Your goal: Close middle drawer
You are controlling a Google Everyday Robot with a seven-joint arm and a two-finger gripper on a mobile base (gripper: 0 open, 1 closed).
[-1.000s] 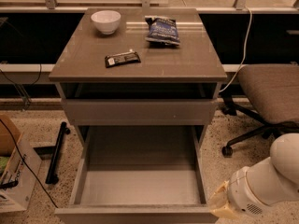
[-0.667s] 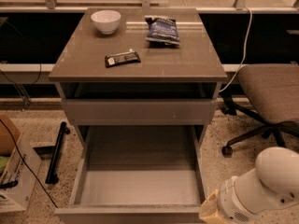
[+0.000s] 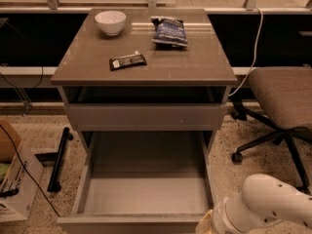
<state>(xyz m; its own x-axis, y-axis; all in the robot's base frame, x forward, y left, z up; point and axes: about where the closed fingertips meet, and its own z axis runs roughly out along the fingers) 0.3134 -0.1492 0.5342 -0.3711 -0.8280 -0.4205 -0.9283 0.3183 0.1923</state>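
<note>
The middle drawer [image 3: 146, 191] is pulled far out of the grey-brown cabinet [image 3: 146, 65], showing its long pale grey inner box. Its low front panel [image 3: 126, 224] lies at the bottom edge of the camera view. Above it, the top drawer [image 3: 145, 116] stands slightly out, with a dark gap over it. My white arm [image 3: 265, 208] comes in from the bottom right. The gripper [image 3: 204, 225] is at the arm's left end, right beside the front right corner of the middle drawer, mostly cut off by the picture's edge.
On the cabinet top are a white bowl [image 3: 110, 22], a blue chip bag [image 3: 169, 31] and a dark snack bar [image 3: 127, 61]. An office chair [image 3: 282, 99] stands to the right. A cardboard box [image 3: 12, 179] and a black bar [image 3: 58, 158] lie on the floor to the left.
My arm has moved left and down, bringing the gripper closer to the front right corner of the middle drawer. The drawer has not visibly moved.
</note>
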